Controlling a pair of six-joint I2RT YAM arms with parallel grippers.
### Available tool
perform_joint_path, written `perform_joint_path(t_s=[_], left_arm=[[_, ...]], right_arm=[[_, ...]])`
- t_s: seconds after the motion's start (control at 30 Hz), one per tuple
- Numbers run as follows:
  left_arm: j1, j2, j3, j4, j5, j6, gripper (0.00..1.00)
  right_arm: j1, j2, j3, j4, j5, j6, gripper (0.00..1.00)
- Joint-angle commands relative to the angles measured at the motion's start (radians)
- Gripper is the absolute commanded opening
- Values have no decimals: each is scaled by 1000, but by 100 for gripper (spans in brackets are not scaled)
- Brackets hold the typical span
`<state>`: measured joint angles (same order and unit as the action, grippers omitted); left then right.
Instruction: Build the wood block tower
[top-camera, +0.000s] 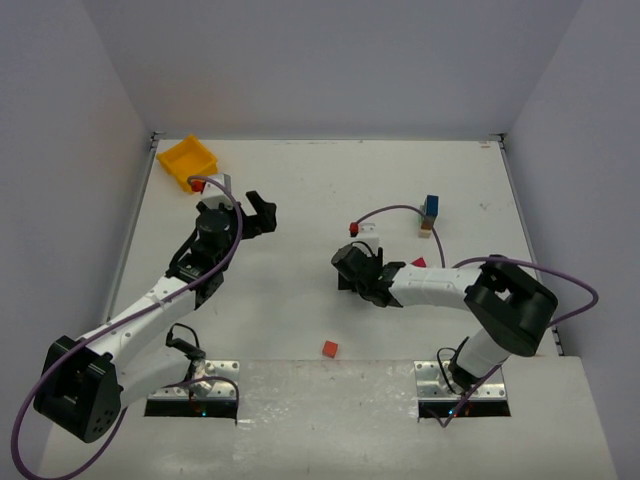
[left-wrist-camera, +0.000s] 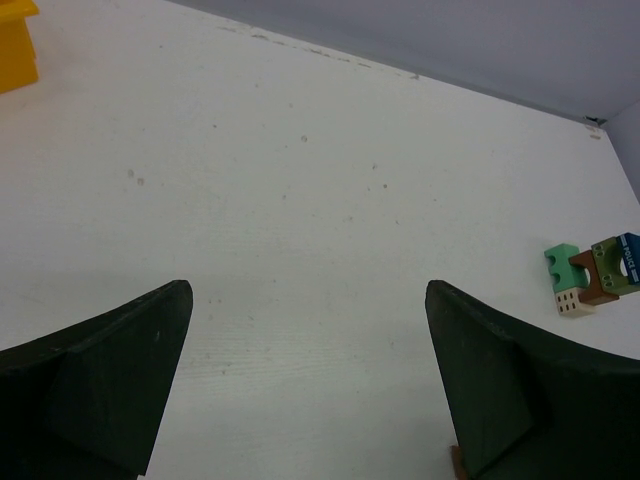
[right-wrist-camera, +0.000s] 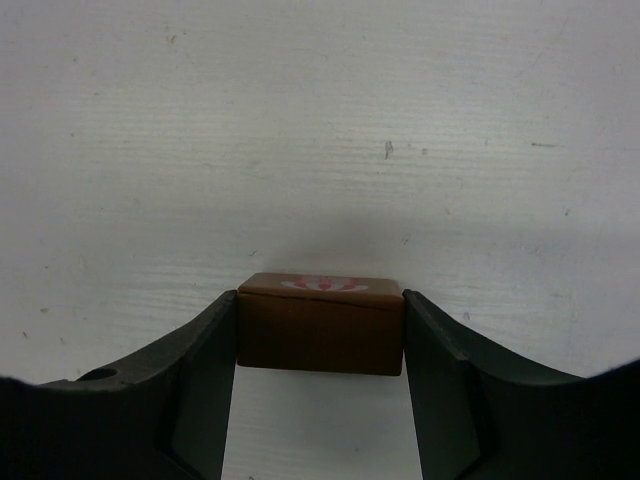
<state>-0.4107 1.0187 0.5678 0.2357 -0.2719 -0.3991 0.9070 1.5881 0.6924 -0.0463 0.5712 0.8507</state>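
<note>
From above, your left gripper (top-camera: 262, 214) is hanging spread near the bin (top-camera: 188, 160), the tower (top-camera: 430, 215) standing at far right; on the left wrist, the tower (left-wrist-camera: 595, 275) is showing right of the spread fingers (left-wrist-camera: 110, 370); on the right wrist, your right gripper (right-wrist-camera: 320, 340) is clamping a brown block (right-wrist-camera: 320, 322) on the table (right-wrist-camera: 320, 120).

Block (right-wrist-camera: 320, 345) between jaws of right pincer (right-wrist-camera: 320, 318)

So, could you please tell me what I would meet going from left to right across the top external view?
The yellow bin, left tool, orange-red block, wood block tower; the right tool and the magenta block overlap their neighbours, so they are left out.
</note>
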Motion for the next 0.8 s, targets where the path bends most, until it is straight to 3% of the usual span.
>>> perform_joint_path(t_s=[0.0,0.07,0.17,0.3,0.4,0.57,0.77], left_arm=[[3,-16,-3,49,14,-8,100],[3,-16,-5,51,10,-7,100],[3,-13,-4,51,5,-7,100],[3,-2,0,51,-10,-3,100],[3,7,2,52,-27,-2,100],[3,21,7,60,-53,7,100],[3,36,9,83,-63,26,100]], right_arm=[[7,-91,14,198,29,-389,37],[-8,-101,67,253,-8,-693,35],[-58,-103,164,217,-138,-959,39],[-238,-96,300,93,-522,-1159,25],[-377,-83,387,-32,-768,-1315,25],[-472,-81,438,-220,-933,-1740,27],[-663,8,677,-573,-1067,-1942,31]])
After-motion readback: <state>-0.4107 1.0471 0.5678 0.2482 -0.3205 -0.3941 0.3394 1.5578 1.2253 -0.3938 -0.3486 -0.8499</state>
